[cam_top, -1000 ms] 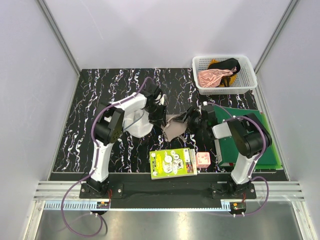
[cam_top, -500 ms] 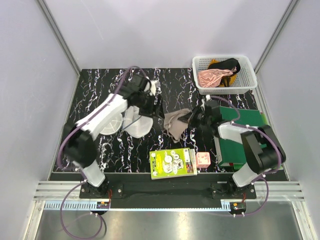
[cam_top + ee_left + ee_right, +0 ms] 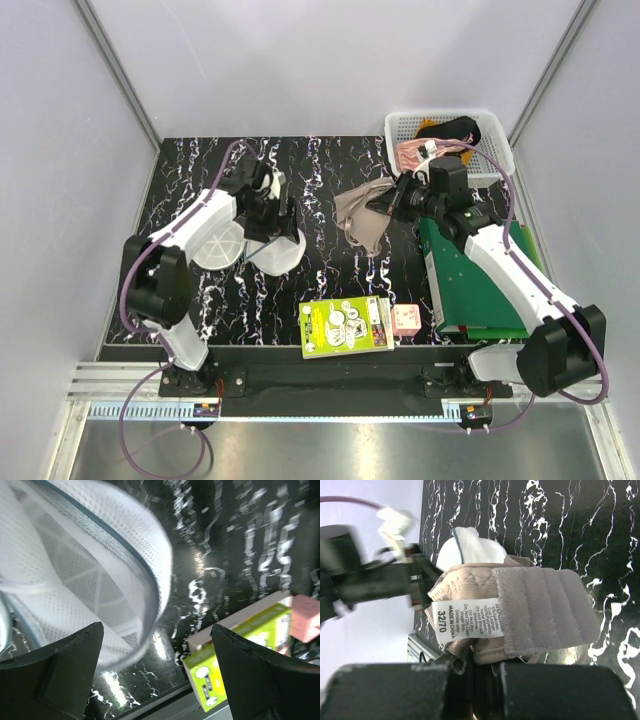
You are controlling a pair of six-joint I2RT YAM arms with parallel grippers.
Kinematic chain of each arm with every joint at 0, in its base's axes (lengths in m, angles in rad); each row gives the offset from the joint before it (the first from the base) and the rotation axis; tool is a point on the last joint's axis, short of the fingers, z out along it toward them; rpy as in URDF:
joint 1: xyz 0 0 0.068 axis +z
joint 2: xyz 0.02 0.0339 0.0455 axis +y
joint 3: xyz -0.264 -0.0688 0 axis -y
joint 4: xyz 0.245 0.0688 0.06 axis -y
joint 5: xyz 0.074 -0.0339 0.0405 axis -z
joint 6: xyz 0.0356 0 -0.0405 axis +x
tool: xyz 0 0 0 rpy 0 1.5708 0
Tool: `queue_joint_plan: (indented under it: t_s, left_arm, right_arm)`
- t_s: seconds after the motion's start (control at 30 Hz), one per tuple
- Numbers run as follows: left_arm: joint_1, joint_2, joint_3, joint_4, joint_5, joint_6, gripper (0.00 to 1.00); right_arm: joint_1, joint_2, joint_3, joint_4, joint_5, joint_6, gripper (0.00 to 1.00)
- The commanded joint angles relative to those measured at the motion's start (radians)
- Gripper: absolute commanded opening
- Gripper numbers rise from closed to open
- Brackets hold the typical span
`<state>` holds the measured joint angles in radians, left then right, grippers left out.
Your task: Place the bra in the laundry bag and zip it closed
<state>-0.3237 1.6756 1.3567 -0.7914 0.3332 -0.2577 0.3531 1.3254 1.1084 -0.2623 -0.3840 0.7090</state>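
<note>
The beige bra [image 3: 360, 215] hangs above the table at centre right, with my right gripper [image 3: 393, 206] shut on its edge. In the right wrist view the bra [image 3: 520, 610], with its white care label, fills the space just ahead of the closed right gripper [image 3: 481, 672]. The white mesh laundry bag [image 3: 225, 248] lies on the table at left, lying open in two rounded halves. My left gripper [image 3: 272, 222] hovers over its right half, open. The left wrist view shows the laundry bag [image 3: 75, 555] at upper left and nothing between the fingers [image 3: 55, 675] of the left gripper [image 3: 157, 672].
A white lattice basket [image 3: 495, 160] at the back right holds a pink garment [image 3: 415, 155] and a black one [image 3: 450, 128]. A green board [image 3: 485, 285] lies under the right arm. A yellow-green booklet [image 3: 347, 325] and a pink box [image 3: 405, 320] sit near the front edge.
My left gripper opened, left the bra and swung left over the laundry bag. My right gripper shut on the bra and carried it toward the back right.
</note>
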Motion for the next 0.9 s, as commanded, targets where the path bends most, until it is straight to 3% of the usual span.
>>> queue_joint_plan:
  t_s: [0.0, 0.07, 0.1, 0.2, 0.27, 0.33, 0.5, 0.53, 0.67, 0.87]
  left_arm:
    - [-0.008, 0.059, -0.004, 0.040, 0.024, 0.032, 0.90]
    - [-0.011, 0.070, -0.011, 0.073, 0.081, -0.018, 0.79]
    - [-0.018, 0.067, -0.013, 0.093, 0.104, -0.043, 0.60]
    - [-0.116, 0.061, 0.004, 0.164, 0.139, -0.129, 0.45]
    - [-0.161, 0.076, 0.030, 0.205, 0.162, -0.191, 0.45]
    - [-0.205, 0.078, 0.041, 0.205, 0.146, -0.210, 0.67]
    - [-0.146, -0.097, -0.066, 0.170, 0.058, -0.193, 0.89]
    - [-0.127, -0.132, -0.079, 0.143, 0.052, -0.172, 0.98]
    - [0.015, -0.331, -0.171, 0.058, 0.009, -0.161, 0.97]
    - [0.323, -0.410, -0.382, 0.017, -0.112, -0.282, 0.81]
  right_arm:
    - [0.001, -0.058, 0.082, -0.126, -0.001, -0.036, 0.00]
    - [0.001, -0.064, 0.108, -0.140, 0.007, -0.040, 0.00]
    - [0.003, -0.065, 0.117, -0.158, 0.010, -0.051, 0.00]
    - [0.001, -0.060, 0.156, -0.189, 0.028, -0.069, 0.00]
    - [0.001, -0.046, 0.186, -0.198, 0.039, -0.080, 0.00]
    - [0.001, -0.028, 0.215, -0.212, 0.042, -0.092, 0.00]
    - [0.001, 0.017, 0.280, -0.253, 0.037, -0.121, 0.00]
    - [0.001, 0.034, 0.286, -0.255, 0.034, -0.126, 0.00]
    - [0.038, 0.084, 0.335, -0.264, 0.045, -0.172, 0.00]
    - [0.150, 0.222, 0.517, -0.262, 0.109, -0.203, 0.00]
